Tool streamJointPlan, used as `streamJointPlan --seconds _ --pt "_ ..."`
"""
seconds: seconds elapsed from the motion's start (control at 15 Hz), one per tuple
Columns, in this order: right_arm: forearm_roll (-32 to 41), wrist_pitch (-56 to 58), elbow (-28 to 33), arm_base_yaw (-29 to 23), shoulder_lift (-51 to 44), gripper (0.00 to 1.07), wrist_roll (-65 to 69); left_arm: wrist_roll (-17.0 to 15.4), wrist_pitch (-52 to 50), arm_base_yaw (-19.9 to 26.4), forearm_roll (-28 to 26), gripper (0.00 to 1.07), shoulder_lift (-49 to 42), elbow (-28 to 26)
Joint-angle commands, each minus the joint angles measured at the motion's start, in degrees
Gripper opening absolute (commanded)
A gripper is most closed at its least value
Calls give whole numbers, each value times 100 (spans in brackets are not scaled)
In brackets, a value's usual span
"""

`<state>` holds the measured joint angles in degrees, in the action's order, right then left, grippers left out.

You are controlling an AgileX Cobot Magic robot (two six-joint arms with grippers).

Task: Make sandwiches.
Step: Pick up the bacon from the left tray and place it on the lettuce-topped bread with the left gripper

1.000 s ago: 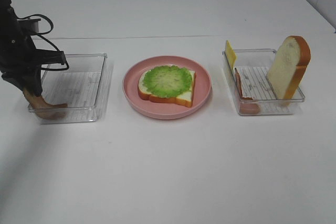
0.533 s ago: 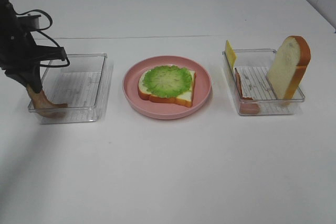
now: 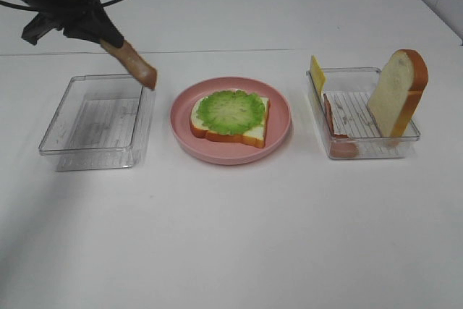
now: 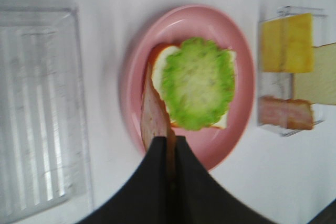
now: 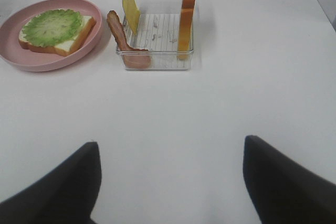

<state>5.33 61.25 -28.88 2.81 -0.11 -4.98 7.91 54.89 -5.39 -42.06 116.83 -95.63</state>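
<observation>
My left gripper (image 3: pixel 108 36) is clamped on the pinkish-brown flat toy ham slice (image 3: pixel 137 66). A second ago that slice lay in the clear plastic tray (image 3: pixel 98 157). Now it hangs at ten o'clock of the round pink plate (image 3: pixel 181 124), short of the white bread slice topped with green lettuce (image 3: pixel 230 112). Ham is the next layer, I judge. My right gripper (image 5: pixel 170 177) stands wide and empty. The yellow cheese slice (image 3: pixel 317 74), brown bacon strip (image 3: pixel 340 146) and upright second bread slice (image 3: pixel 396 92) wait at three o'clock.

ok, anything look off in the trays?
Mildly: in the right clear plastic tray, the brown bacon strip is propped up the side wall, and the white bread slice stands on edge. Nothing spilled or damaged.
</observation>
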Motion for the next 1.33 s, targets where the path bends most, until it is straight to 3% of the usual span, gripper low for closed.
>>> streamJointPlan --seconds 0.07,0.47,0.8,1.0,1.2,1.33 --pt "34 -52 6 46 -86 73 -46 413 -183 -172 -859 0 166 -23" --pt "34 -52 6 46 -86 73 -46 1599 -590 -1106 -2934 0 1100 -172" --pt "34 -52 6 46 -86 73 -46 1725 -596 -1558 -3598 0 1971 -957" --pt "34 -52 6 46 -86 73 -46 1707 -625 -1576 -3403 0 2240 -1146" --pt "34 -52 6 46 -86 73 -46 1553 -596 -1484 -2538 0 2223 -1163" --pt "34 -52 6 46 -86 73 -46 1375 -625 -1364 -2275 0 2223 -1163"
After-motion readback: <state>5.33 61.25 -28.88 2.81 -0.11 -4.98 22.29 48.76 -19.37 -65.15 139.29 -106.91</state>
